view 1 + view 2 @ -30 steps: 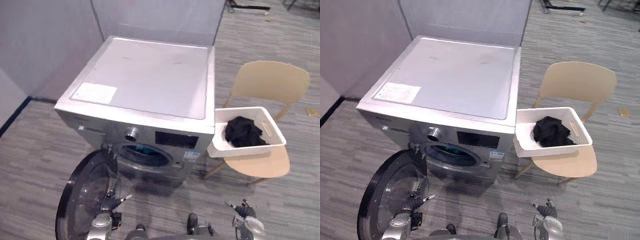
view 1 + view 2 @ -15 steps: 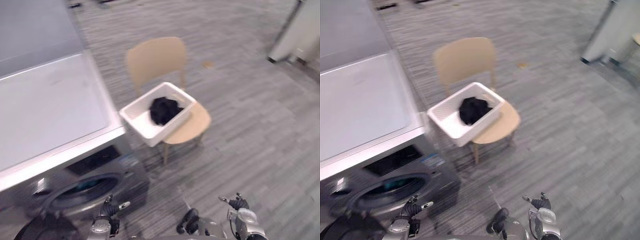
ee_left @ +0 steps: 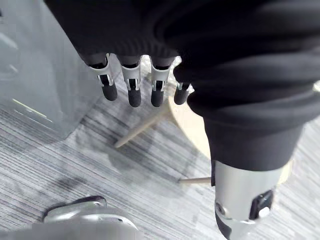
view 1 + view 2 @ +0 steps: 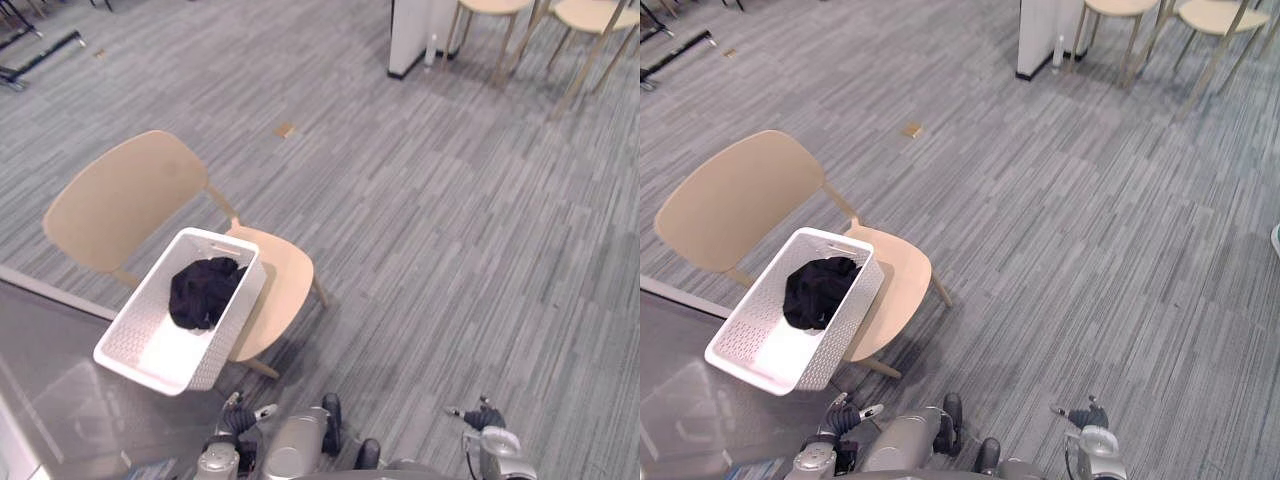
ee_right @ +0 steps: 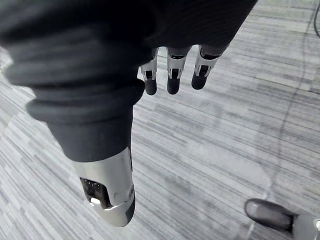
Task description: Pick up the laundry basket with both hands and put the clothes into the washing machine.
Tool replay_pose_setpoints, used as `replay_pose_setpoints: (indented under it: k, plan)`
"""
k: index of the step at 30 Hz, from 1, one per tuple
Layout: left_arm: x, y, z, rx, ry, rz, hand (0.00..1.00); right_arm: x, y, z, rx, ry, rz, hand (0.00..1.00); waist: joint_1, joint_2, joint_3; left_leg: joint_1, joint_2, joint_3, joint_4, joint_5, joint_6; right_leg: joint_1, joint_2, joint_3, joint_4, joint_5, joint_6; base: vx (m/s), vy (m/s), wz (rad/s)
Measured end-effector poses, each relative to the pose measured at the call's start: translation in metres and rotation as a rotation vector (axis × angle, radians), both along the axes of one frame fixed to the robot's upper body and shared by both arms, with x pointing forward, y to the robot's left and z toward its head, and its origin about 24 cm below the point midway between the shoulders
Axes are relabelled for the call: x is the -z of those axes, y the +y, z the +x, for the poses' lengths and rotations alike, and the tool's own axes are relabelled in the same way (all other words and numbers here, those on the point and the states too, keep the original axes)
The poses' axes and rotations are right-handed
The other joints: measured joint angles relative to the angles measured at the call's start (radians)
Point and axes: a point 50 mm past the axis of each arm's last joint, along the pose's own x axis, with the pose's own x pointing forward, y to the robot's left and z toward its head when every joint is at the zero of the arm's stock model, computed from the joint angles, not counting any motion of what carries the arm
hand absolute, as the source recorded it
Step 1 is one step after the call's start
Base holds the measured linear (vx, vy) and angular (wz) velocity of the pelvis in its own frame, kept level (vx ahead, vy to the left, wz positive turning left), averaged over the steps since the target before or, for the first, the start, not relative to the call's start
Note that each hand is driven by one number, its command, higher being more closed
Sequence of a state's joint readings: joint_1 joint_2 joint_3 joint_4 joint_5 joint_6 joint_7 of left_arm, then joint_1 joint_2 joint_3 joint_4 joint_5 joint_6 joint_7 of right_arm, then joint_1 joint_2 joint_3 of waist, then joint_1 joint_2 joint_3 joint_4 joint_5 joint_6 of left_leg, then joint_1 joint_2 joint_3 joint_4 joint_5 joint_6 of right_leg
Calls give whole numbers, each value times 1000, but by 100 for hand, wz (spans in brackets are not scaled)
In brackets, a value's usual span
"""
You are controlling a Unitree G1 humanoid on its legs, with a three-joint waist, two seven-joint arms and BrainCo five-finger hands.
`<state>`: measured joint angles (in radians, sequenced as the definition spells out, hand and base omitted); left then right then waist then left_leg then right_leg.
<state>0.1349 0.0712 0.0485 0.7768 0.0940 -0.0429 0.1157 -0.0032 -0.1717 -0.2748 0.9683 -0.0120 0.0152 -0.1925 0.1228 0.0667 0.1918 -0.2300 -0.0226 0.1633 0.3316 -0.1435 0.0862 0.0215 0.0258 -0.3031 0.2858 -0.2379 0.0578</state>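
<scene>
White perforated plastic laundry basket (image 4: pixel 216 348), with a black bundle of clothes (image 4: pixel 203 290) inside, is seen resting on a tan wooden chair (image 4: pixel 125 195). The left hand (image 4: pixel 240 418) and right hand (image 4: pixel 484 417) are held low with fingers relaxed and empty, well apart from it.

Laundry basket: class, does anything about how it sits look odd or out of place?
Yes. The white laundry basket sits askew on the tan chair, much of it jutting past the seat's edge, the dark clothes bunched at one end.
</scene>
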Motion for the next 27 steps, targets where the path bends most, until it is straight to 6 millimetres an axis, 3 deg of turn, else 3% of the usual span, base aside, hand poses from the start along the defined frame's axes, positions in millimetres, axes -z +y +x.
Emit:
replay_pose_setpoints:
  k: [1,2,3,4,5,6,7,8,9,10,11,12,13,15,16,18,20,22,24,27]
  plan:
    - [1,0,-2,7,5,2,0,1,-2,-5,15,5,0,0,-11,-4,3,120,-26,-25,-96,2,-2,-102,-84,-17,366,9,27,490,57,52]
    - [1,1,-2,16,7,8,0,2,-3,-10,21,14,-2,0,-38,-11,4,189,-36,-58,-120,-5,-6,-160,-151,-30,587,43,35,507,26,80]
    - [0,1,-1,19,6,11,0,2,-4,-13,23,22,-4,0,-57,-17,7,218,-49,-85,-120,-10,-1,-197,-192,-30,691,37,21,544,-60,102]
    - [0,-1,-1,17,4,16,0,2,-7,-15,24,27,-13,0,-71,-11,5,257,-48,-119,-122,-10,0,-249,-248,-26,794,6,-16,548,-97,85]
    - [0,-1,-1,9,2,21,0,1,-8,-13,25,21,-17,0,-81,4,6,279,-33,-147,-122,-10,0,-278,-270,-25,784,-10,-24,705,-186,80]
    - [-1,2,0,-13,-3,33,0,-2,-8,-7,21,-6,-22,0,-80,27,19,317,0,-190,-122,-11,-1,-311,-266,6,674,-31,-10,475,-145,50]
    - [-1,4,0,-27,-4,37,0,-4,-8,-4,16,-19,-24,0,-81,33,21,326,14,-209,-121,-11,-2,-324,-251,38,604,-35,-6,514,-273,51]
    - [-2,6,2,-59,-14,35,0,-7,-6,1,6,-45,-28,0,-79,44,17,318,42,-257,-107,-23,-22,-348,-192,169,436,-30,2,304,-240,86]
    - [-3,15,6,-103,-25,55,0,-12,-3,9,-2,-88,-29,0,-86,31,5,261,38,-323,-39,-47,-65,-350,-137,378,224,12,62,383,-317,98]
    - [-4,17,9,-112,-30,57,0,-12,-3,9,0,-92,-30,0,-89,24,3,247,35,-338,-22,-55,-78,-337,-130,441,165,26,77,315,-323,186]
    - [-10,22,22,-116,-64,72,0,-10,0,3,15,-85,-19,0,-110,-25,5,217,-1,-414,39,-107,-161,-266,-154,605,3,144,142,464,-514,211]
    - [-7,-1,28,-127,-63,8,0,-17,-15,9,29,-95,-57,0,-94,40,22,203,45,-479,76,-129,-191,-260,-115,522,93,115,111,443,-479,203]
    - [-6,-3,28,-129,-62,2,0,-19,-16,11,27,-104,-62,0,-88,41,21,203,48,-483,77,-130,-197,-256,-114,518,104,107,104,356,-438,154]
    - [-7,-9,26,-150,-73,-23,0,-39,-9,37,-47,-228,-100,0,-77,52,13,146,77,-485,56,-82,-256,-215,-117,371,171,57,49,201,-307,163]
    - [-8,-9,27,-157,-80,-28,0,-44,-6,43,-66,-261,-106,0,-75,54,10,133,81,-477,62,-71,-255,-203,-119,332,186,45,35,155,-277,212]
    - [-10,-5,22,-187,-97,-26,0,-59,4,57,-131,-348,-120,0,-58,2,-17,100,79,-433,46,30,-247,-145,-169,199,201,13,18,139,-230,231]
    - [-12,-3,18,-205,-108,-27,0,-71,6,69,-147,-417,-136,0,-47,-21,-28,84,106,-284,5,98,-215,-90,-186,105,167,13,17,96,-157,190]
    - [-7,0,4,-198,-72,-15,0,-79,9,82,-161,-461,-145,0,-50,-27,-49,89,131,-129,-59,126,-178,-43,-185,22,135,14,17,75,-114,166]
    - [-4,-3,-5,-167,-42,-16,0,-88,7,93,-179,-494,-173,0,-50,-11,-67,93,138,-24,-130,152,-160,0,-180,-78,101,14,17,72,-68,145]
    - [-3,-6,-5,-106,-34,-5,0,-87,11,92,-203,-482,-189,0,-50,-24,-78,106,118,-32,-210,199,-142,32,-178,-162,102,21,17,43,5,103]
